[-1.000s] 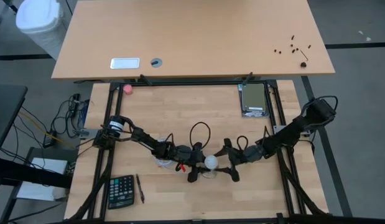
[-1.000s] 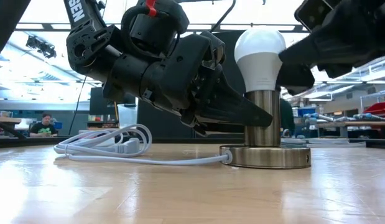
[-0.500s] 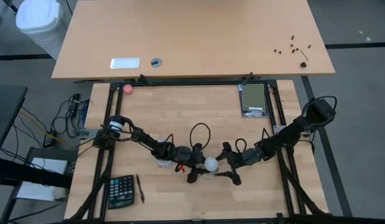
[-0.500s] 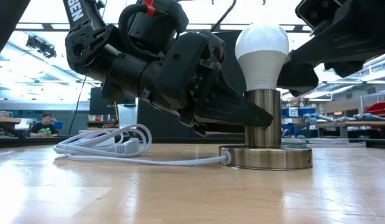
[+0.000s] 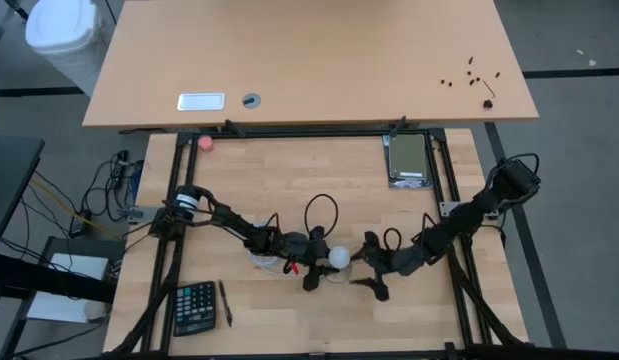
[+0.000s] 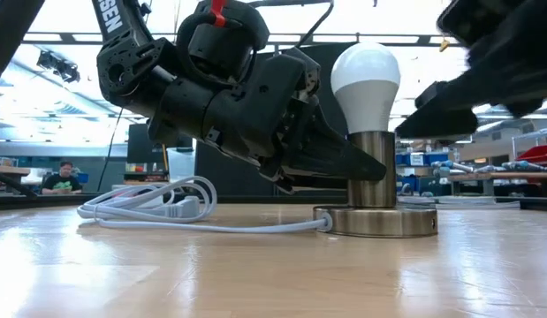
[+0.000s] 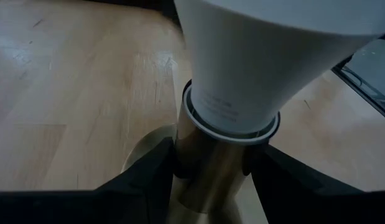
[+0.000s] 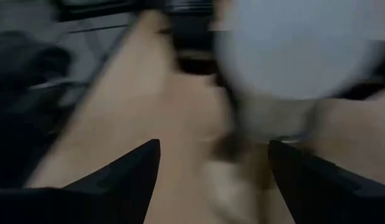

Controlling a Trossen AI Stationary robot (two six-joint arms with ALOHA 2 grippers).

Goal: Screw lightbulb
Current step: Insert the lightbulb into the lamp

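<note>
**Bulb stands mid-table, arms closing in from both sides**

The lightbulb (image 5: 338, 259) sits upright on the lamp base (image 6: 375, 221), near the table's (image 5: 289, 170) centre. The left gripper (image 7: 211, 163) reaches in from 9 o'clock, fingers either side of the base's stem. The right gripper (image 5: 367, 266) lies at 3 o'clock (just beside the bulb, apart). A calculator (image 5: 194, 308) lies at 8 o'clock.

The lightbulb (image 6: 366, 81) is white and pear-shaped, its round globe on top and tapering down to a narrow neck. It stands upright, base down, seated in a brushed-metal socket post (image 6: 372, 169) that rises from a flat round base (image 6: 376, 221) on the worktop (image 6: 255, 274). Small grey print shows on its neck (image 7: 224, 109). From above it shows as a white dot (image 5: 337, 258) near the worktop's middle.
</note>
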